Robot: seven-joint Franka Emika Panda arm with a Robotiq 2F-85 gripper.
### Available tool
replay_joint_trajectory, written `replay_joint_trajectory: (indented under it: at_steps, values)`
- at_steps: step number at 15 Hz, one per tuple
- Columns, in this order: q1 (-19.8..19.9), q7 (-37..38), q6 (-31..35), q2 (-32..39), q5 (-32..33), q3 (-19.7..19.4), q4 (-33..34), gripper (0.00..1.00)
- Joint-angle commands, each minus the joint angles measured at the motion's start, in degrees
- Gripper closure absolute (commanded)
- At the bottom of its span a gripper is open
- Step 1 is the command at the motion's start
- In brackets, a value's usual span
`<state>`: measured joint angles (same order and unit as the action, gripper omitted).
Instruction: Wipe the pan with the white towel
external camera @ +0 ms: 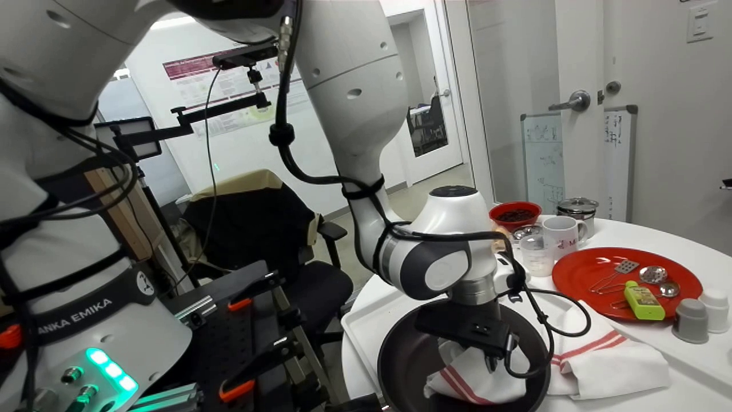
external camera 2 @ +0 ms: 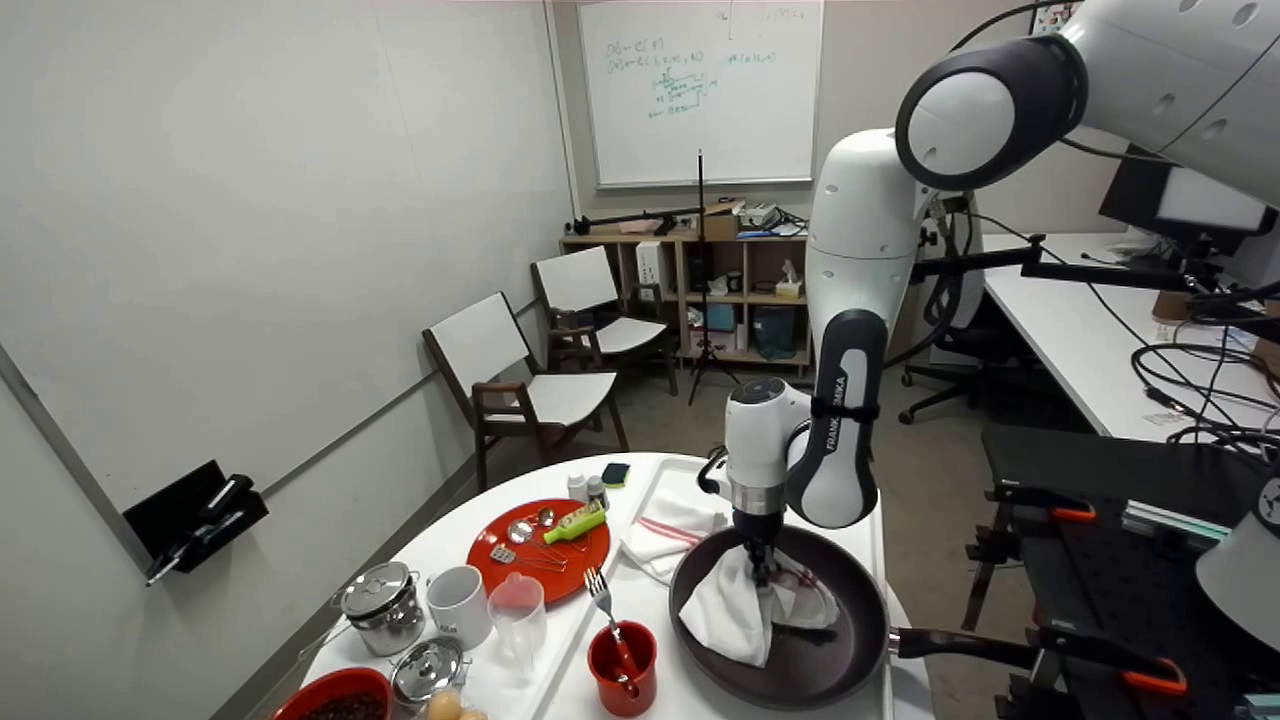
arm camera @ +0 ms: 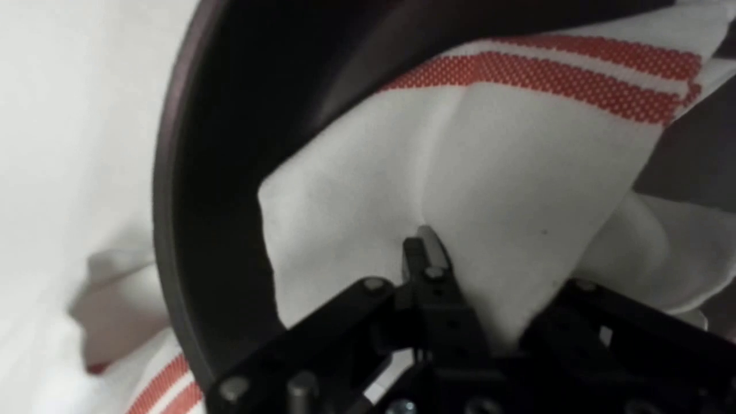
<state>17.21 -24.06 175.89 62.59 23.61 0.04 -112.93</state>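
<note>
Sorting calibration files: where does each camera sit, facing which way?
An exterior view: beside the robot base, facing the table and door; base, arm, gripper show.
An exterior view: near the red bowl, facing a wall whiteboard; arm, gripper, base edge show.
Wrist view: on the wrist, facing the white towel in the pan; gripper fingers show.
Both exterior views share pan, white towel, red plate.

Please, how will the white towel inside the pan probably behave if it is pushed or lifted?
The white towel is probably floppy: it lies in loose folds in the pan. It is likely light for its size, as its edges look thin. If pushed, it may bunch up rather than slide flat, since it creases at the gripper.
</note>
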Motion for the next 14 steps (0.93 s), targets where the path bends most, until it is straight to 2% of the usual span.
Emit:
replay_joint_trajectory:
  at_steps: [1, 6, 14]
  values:
    - [-4.5, 1.8, -0.3, -1.2, -1.9, 0.1, 0.6, 0.97]
    - [-8.6, 3.5, -0.3, -2.0, -2.7, 0.2, 1.5, 0.97]
    - [-8.3, 3.2, -0.5, -0.1, -3.0, -1.4, 2.4, 0.97]
